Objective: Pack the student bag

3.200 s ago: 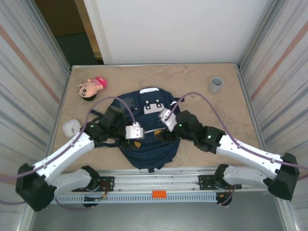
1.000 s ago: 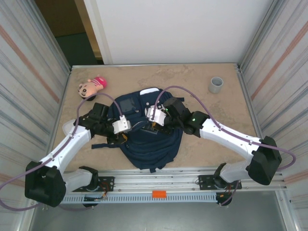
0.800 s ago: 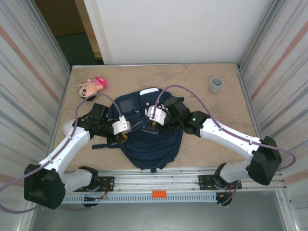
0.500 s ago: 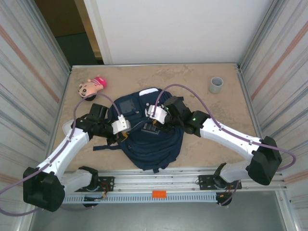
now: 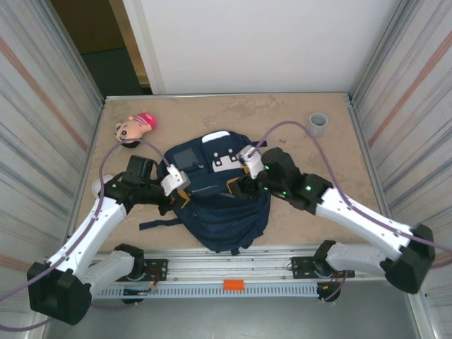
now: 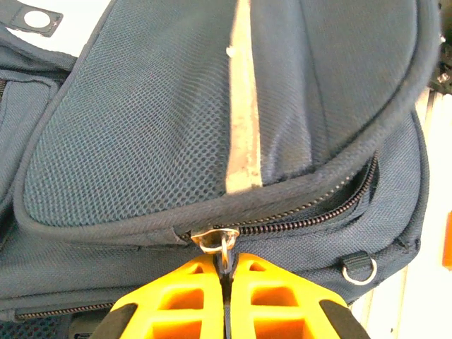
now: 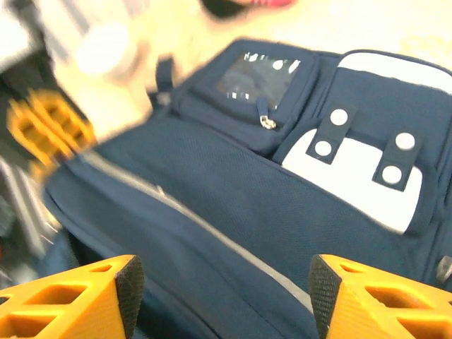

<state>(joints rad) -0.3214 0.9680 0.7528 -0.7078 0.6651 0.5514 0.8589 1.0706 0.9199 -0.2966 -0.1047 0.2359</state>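
Backing off the student bag [image 5: 222, 212] lying mid-surface [image 5: 304, 134], the right fingers [image 7: 78, 296] have sprung apart, empty, while the left fingers [image 6: 176, 289] have pinched the front-pocket zipper pull [image 6: 220, 244], so zip work likely comes next.

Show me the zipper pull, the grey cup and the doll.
zipper pull [image 6: 210, 237], left wrist view, on its metal slider.
grey cup [image 5: 316, 130], top external view, on its side wall.
doll [image 5: 127, 131], top external view, on its face.
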